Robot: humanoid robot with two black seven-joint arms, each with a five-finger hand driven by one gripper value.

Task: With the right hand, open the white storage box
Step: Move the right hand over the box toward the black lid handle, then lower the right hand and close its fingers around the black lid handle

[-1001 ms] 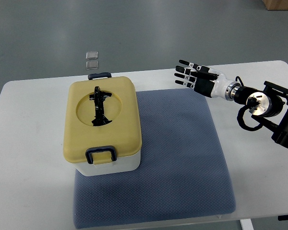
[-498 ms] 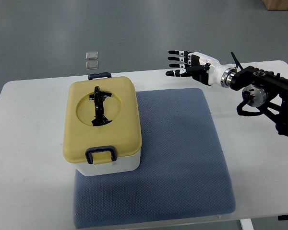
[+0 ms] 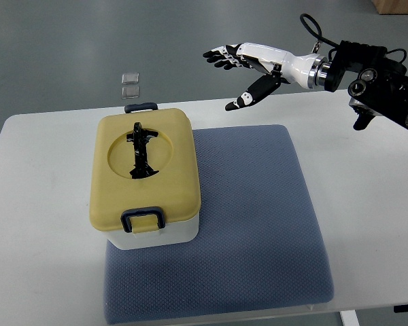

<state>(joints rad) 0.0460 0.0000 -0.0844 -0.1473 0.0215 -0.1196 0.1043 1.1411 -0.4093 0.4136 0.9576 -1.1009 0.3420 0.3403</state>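
Observation:
The storage box stands on the left part of a blue mat; it has a white body, a closed yellow lid, a black handle lying in the lid's round recess, and dark blue latches at the front and back. My right hand hangs in the air above the table's far edge, to the upper right of the box and well apart from it. Its fingers are spread and hold nothing.
The white table carries the mat and box. Two small clear squares lie on the grey floor beyond the table's far edge. My right forearm and its black joints fill the upper right corner.
My right hand has risen and swung left towards the box, from just over the table's far right to higher above its far edge. The box has not moved.

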